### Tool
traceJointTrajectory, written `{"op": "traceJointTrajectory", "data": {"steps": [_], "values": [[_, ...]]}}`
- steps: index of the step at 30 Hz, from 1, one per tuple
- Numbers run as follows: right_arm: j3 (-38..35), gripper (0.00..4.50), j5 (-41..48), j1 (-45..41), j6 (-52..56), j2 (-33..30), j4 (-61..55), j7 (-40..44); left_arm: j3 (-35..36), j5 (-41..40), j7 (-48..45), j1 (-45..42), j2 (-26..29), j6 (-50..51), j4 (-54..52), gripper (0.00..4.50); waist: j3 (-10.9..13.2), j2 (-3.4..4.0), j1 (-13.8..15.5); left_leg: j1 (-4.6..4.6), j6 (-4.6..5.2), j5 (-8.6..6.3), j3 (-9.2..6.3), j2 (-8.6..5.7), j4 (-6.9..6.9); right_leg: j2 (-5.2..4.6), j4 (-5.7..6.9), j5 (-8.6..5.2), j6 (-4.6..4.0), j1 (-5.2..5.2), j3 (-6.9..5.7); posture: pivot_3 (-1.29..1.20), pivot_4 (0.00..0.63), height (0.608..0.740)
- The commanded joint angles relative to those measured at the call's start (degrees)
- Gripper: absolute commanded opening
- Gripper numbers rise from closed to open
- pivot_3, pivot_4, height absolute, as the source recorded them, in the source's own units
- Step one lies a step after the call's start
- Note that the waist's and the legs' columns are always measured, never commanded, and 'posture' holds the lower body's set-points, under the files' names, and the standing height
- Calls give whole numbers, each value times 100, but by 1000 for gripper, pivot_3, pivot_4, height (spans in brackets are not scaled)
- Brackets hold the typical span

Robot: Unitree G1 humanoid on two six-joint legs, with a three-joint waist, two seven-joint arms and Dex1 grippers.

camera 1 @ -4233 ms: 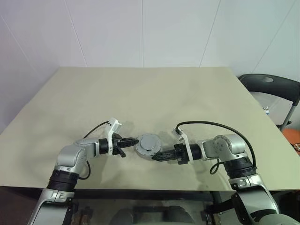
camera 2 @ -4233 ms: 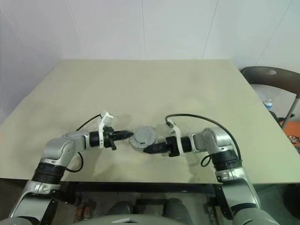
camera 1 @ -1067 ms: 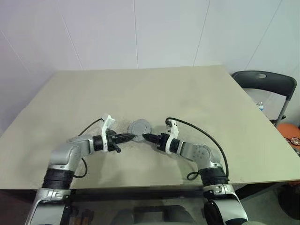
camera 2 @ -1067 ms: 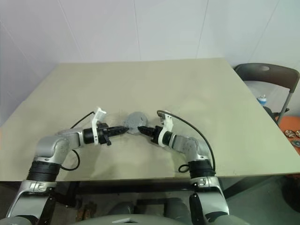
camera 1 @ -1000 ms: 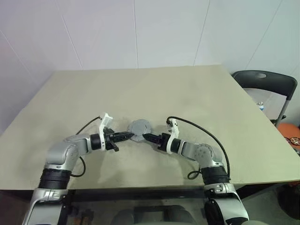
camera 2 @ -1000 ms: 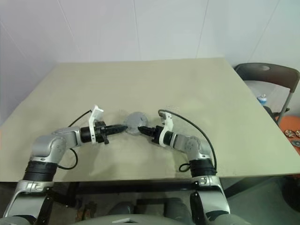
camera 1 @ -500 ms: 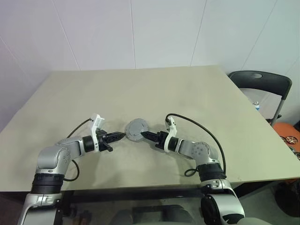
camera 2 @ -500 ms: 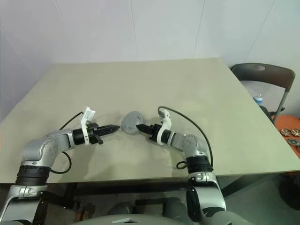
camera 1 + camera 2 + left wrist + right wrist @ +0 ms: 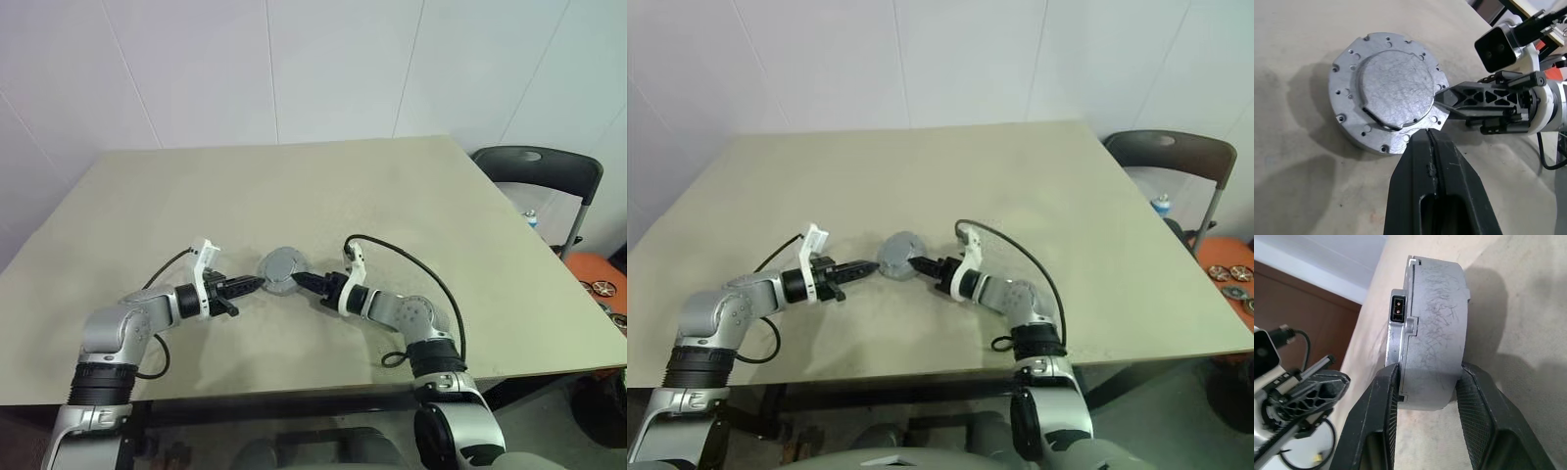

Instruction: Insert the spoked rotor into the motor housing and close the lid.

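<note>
The right gripper (image 9: pixel 1425 396) has its two black fingers clamped on the edge of the motor housing (image 9: pixel 1388 93), one finger on the top face and one underneath, so the grey body fills the gap between them. The housing sits near the middle of the table's near half, with the lid (image 9: pixel 1396 88) already on it: a flat grey scratched disc seated inside a flange ringed with small holes. From the side, a small dark socket (image 9: pixel 1397 309) shows on the housing's wall. The spoked rotor cannot be made out, so I cannot say whether it lies inside.

The left gripper (image 9: pixel 1431 147) comes in from the opposite side, its fingers pressed together with nothing between them, the tips just at the housing's rim; whether they actually touch it I cannot tell. The two arms point toward each other across the part.

The beige table (image 9: pixel 392 196) stretches away to a white wall. A dark folding chair (image 9: pixel 537 168) stands beyond the table's right corner.
</note>
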Motion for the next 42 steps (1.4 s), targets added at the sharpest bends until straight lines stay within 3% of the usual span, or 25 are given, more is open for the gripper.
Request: {"op": "traceJointTrajectory", "data": {"steps": [1, 9, 13, 20, 31, 36, 40, 42], "values": [[-393, 1425, 227, 37, 669, 3, 356, -325, 137, -112, -76, -30, 130, 21, -154, 0, 0, -1, 2, -6, 0, 0, 0, 0, 0, 0, 0, 1, 0, -6, 0, 0, 0, 740], [-1192, 1425, 1004, -216, 1451, 279, 333, -452, 200, -147, -52, 73, 181, 28, -209, 0, -3, -12, 79, -47, -1, 1, 8, -13, -69, -13, -9, 17, -15, -68, 5, 0, 0, 740], [-1352, 1425, 1089, -178, 1498, 366, 313, -518, 240, -179, -6, 111, 183, 49, -232, 0, -6, -17, 65, -114, -8, 5, 9, -9, -73, -10, 11, 15, -24, -152, 11, 0, 0, 740], [-1474, 1425, 1434, -75, 1647, 489, 43, -273, 441, -321, 32, 96, 236, 149, -192, 0, -6, -17, 69, -113, -9, 4, 12, -10, -72, -13, 11, 16, -26, -150, 12, 0, 0, 740], [-1612, 1425, 1697, -320, 1670, 601, -73, -275, 1740, -1236, 238, 253, 508, 501, -640, 0, -3, -16, 85, -120, -14, 7, 14, -21, -65, -27, 21, 16, -26, -156, 12, 0, 0, 740], [-1895, 1425, 1920, -617, 1586, 664, 16, -423, 2495, -1520, 652, 667, 422, 423, -692, 0, -3, -16, 76, -119, -16, 8, 14, -23, -67, -27, 22, 16, -25, -157, 12, 0, 0, 740], [-2103, 1425, 2109, -907, 1549, 687, 77, -618, 2609, -1685, 948, 1174, 206, 506, -1011, 0, -3, -17, 79, -118, -16, 8, 17, -23, -66, -29, 24, 17, -25, -157, 14, 0, 0, 740], [-2137, 1425, 2143, -1003, 1557, 672, 106, -660, 2652, -1771, 1068, 1288, 51, 490, -977, 382, -3, -17, 97, -119, -17, 8, 18, -24, -64, -30, 25, 17, -26, -157, 14, 0, 0, 740]]}}
